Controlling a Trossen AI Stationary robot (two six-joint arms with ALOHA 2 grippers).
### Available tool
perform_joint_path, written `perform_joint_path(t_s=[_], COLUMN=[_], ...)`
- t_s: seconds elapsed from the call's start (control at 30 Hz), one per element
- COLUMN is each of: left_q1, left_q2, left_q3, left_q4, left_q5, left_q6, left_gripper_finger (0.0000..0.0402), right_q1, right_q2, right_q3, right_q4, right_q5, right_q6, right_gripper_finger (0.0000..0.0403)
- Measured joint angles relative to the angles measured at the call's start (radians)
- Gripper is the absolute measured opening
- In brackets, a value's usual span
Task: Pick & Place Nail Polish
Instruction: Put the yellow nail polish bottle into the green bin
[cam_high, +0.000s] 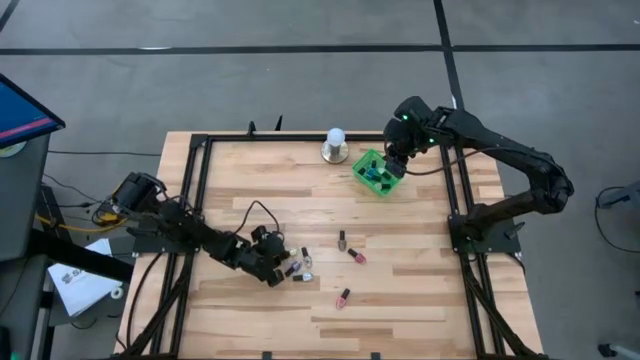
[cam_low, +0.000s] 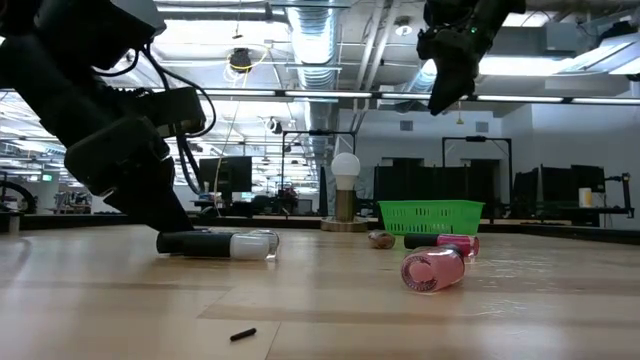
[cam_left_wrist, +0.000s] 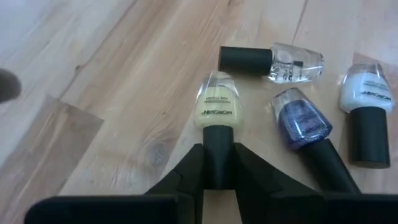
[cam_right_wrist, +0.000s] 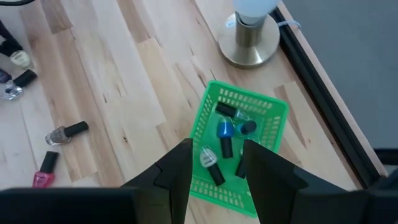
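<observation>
Closest to the left wrist camera: left gripper (cam_left_wrist: 217, 163), low on the table (cam_high: 420, 290) and far from the green basket (cam_high: 378, 172), fingers closed on the dark cap of a pale yellow nail polish bottle (cam_left_wrist: 216, 107) that lies flat on the wood. Just beside it, three more bottles lying down: a clear one (cam_left_wrist: 273, 61), a dark blue one (cam_left_wrist: 301, 119) and a white one (cam_left_wrist: 365, 99), all apart from the fingers.

Between this cluster and the basket, some loose bottles on the open wood: a grey one (cam_right_wrist: 66, 132) and a pink one (cam_right_wrist: 43, 172), plus others in the high view.

Directly above the basket: right gripper (cam_right_wrist: 216, 163), fingers parted and holding nothing. Inside the basket, several bottles already placed, among them a blue one (cam_right_wrist: 224, 130). Next to the basket, toward the table's back edge, a white-domed lamp (cam_high: 335, 146), not part of the job.

Step in hand, by judgement: the pick of the yellow bottle, grasp made but lift not yet begun. Needed next: a straight rise, clear of the three neighbours, then a long carry across to the basket, with care for the right arm waiting there.
</observation>
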Motion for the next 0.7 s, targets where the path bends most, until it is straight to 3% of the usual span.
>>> perform_joint_path(t_s=[0.2,0.5,0.6,0.7], left_q1=[0.034,0.221,0.323,0.418], left_q2=[-0.085,-0.396,-0.504,-0.592], left_q3=[-0.008,-0.016,-0.014,-0.014], left_q4=[-0.029,-0.034,-0.012,0.049], left_q5=[0.044,0.036,0.124,0.286], left_q6=[0.013,0.178,0.184,0.169], left_gripper_finger=[0.0049,0.0049,0.0049,0.0049], right_q1=[0.051,0.154,0.203,0.255], right_q2=[0.000,0.000,0.000,0.000], right_q3=[0.000,0.000,0.000,0.000], right_q4=[0.073,0.284,0.342,0.401], right_q5=[-0.021,-0.130,-0.134,-0.133], right_q6=[0.038,0.018,-0.063,-0.149], right_gripper_finger=[0.0136,0.0161,0.0175,0.0189])
